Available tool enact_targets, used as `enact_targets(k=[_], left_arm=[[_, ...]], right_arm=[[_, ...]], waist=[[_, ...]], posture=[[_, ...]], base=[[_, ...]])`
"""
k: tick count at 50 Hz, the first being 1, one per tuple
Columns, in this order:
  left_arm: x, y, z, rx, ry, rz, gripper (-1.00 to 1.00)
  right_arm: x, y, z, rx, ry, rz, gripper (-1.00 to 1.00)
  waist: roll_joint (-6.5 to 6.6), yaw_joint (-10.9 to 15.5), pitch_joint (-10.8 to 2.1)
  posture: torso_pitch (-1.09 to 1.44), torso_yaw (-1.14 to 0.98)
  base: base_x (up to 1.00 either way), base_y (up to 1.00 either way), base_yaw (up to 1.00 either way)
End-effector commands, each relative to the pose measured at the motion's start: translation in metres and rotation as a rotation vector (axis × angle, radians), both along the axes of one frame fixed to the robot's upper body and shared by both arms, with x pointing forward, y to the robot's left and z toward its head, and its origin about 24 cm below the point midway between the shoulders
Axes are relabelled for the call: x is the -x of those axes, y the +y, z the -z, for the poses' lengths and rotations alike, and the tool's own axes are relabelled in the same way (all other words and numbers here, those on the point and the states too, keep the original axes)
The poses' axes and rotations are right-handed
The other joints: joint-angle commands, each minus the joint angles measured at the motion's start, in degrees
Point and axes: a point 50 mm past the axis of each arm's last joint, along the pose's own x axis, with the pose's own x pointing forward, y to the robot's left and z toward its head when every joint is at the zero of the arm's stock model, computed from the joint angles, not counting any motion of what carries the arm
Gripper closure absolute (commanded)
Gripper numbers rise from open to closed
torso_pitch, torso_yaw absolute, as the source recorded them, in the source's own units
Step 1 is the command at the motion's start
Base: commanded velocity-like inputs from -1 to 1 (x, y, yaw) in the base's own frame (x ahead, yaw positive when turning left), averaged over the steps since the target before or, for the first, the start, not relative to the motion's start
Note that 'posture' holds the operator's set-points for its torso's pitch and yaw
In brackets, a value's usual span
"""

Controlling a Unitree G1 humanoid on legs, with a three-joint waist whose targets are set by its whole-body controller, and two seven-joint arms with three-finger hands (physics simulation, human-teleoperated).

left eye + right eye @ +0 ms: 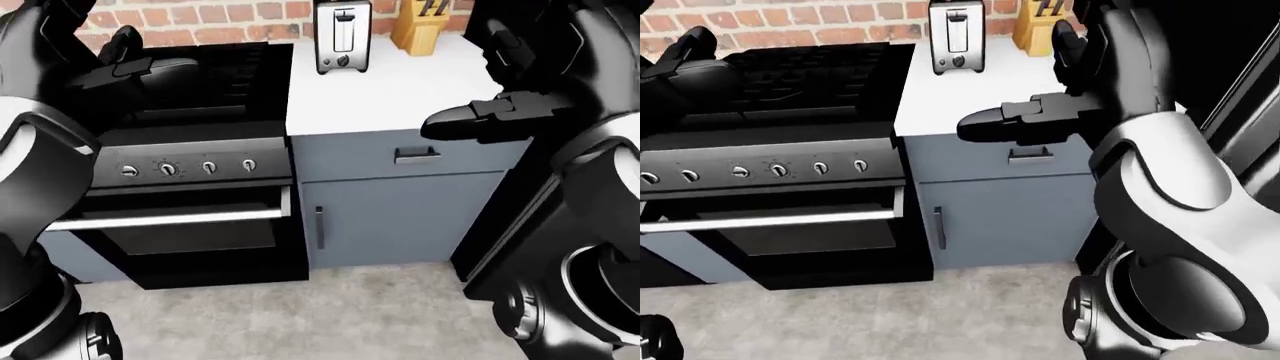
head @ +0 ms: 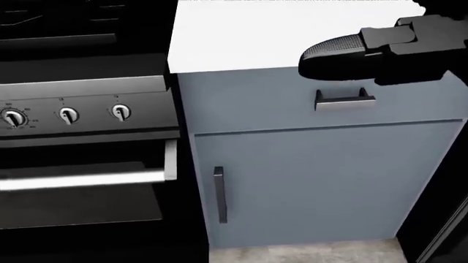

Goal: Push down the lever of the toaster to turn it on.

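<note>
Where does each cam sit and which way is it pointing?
Left-eye view: on the head, looking down over stove and white counter to the toaster at the brick wall; both arms frame it, right robot hand, left robot hand.
Right-eye view: same scene, offset; the right arm fills the right side.
Head view: pitched lower at the cabinet door and oven knobs; only the right robot hand shows.
All share the drawer handle.

Even, flat simulator lighting, sharp throughout (black surfaces lose detail), no glare or cast shadows.
</note>
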Motion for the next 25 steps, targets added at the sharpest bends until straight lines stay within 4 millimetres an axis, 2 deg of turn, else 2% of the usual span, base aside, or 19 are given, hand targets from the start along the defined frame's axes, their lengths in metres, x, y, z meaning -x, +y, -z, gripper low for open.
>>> enact_targets(k=[1,3,6,9,10,11,12,13,14,17,21,25], left_arm=[[0.0084,-0.0014,-0.0164,-0.001,-0.086,0.003,-1.0],[0.0083,-0.0015,-0.0164,-0.001,-0.086,0.004,-1.0],[0.0071,-0.0009,-0.0151,-0.001,-0.084,0.001,-1.0],[0.0077,-0.001,-0.0158,0.0,-0.085,0.0,-1.0],[0.0079,-0.0011,-0.0162,-0.001,-0.085,0.0,-1.0],[0.0081,-0.0012,-0.0167,-0.001,-0.085,0.0,-1.0],[0.0082,-0.0012,-0.0168,0.0,-0.085,0.0,-1.0],[0.0082,-0.0012,-0.0167,0.0,-0.085,0.0,-1.0],[0.0083,-0.0012,-0.0167,0.0,-0.085,0.0,-1.0],[0.0084,-0.0015,-0.0168,-0.001,-0.084,-0.001,-1.0],[0.0083,-0.0016,-0.017,-0.001,-0.085,-0.002,-1.0],[0.0081,-0.001,-0.0172,-0.001,-0.086,-0.003,-1.0]], right_arm=[[0.006,-0.0022,-0.0127,-0.015,-0.08,0.013,-1.0],[0.0054,-0.0023,-0.0119,-0.014,-0.079,0.013,-1.0],[0.0056,-0.0025,-0.0119,-0.014,-0.078,0.014,-1.0],[0.0053,-0.0021,-0.0114,-0.013,-0.077,0.013,-1.0],[0.0053,-0.0021,-0.0114,-0.013,-0.077,0.012,-1.0],[0.0052,-0.0021,-0.0113,-0.012,-0.077,0.013,-1.0],[0.0052,-0.0019,-0.0115,-0.013,-0.078,0.011,-1.0],[0.0051,-0.0018,-0.0112,-0.012,-0.077,0.011,-1.0],[0.005,-0.0016,-0.0108,-0.011,-0.076,0.01,-1.0],[0.0053,-0.0012,-0.0108,-0.01,-0.075,0.009,-1.0],[0.0055,-0.0005,-0.0105,-0.006,-0.076,0.006,-1.0],[0.0057,-0.0006,-0.0113,-0.008,-0.079,0.006,-1.0]], waist=[[0.58,-0.49,-1.85],[-0.33,-0.27,-2.06],[-1.89,0.0,-1.56],[-3.97,0.4,-1.55],[-5.06,0.61,-1.75],[-6.69,0.83,-2.19],[-8.37,1.06,-3.58],[-6.61,0.34,-1.87],[-7.73,0.71,-1.68],[-7.05,0.26,-2.67],[-5.82,0.31,-1.83],[-3.06,-0.08,-1.97]], posture=[[0.0,0.0],[0.0,0.0],[0.0,0.0],[0.0,0.0],[0.0,0.0],[0.0,0.0],[0.0,0.0],[0.0,0.0],[0.0,0.0],[0.0,0.0],[0.0,0.0],[0.0,0.0]], base=[[0.2,0.0,0.0],[0.2,0.0,0.0],[0.2,0.0,0.0],[0.17,0.01,0.0],[0.15,0.05,0.0],[0.15,0.05,0.0],[0.12,0.1,0.0],[0.11,0.14,0.0],[0.09,0.2,0.0],[0.07,0.27,0.0],[0.06,0.29,0.0],[0.05,0.3,0.0]])
